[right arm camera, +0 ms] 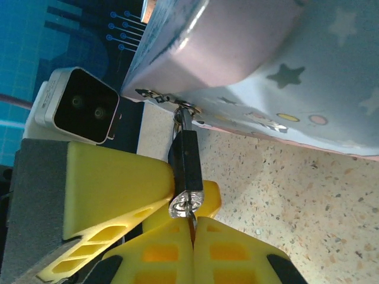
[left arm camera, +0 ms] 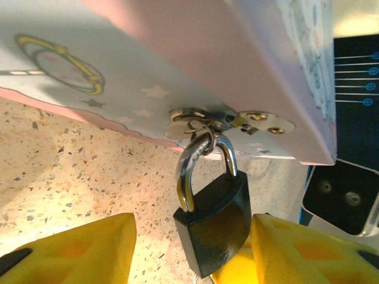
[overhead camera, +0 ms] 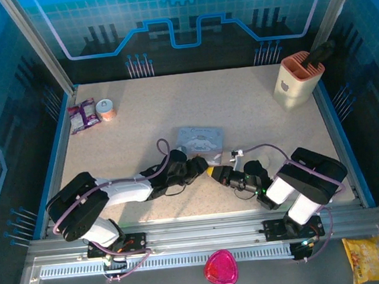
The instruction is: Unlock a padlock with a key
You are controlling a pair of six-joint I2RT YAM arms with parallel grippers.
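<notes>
Right hand (right arm camera: 193,229) pinching the key (right arm camera: 190,212) in the padlock (right arm camera: 185,168), left hand (left arm camera: 192,239) spread around it

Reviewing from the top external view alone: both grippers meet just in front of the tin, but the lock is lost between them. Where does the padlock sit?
Observer: The padlock hangs by its shackle from the hasp on the tin.
Operator: Is the key in?
Observer: Yes; the key stands in the lock's base, with the right gripper shut on it.
Operator: And the left gripper?
Observer: The left gripper is open, its fingers on either side of the padlock's body.
</notes>
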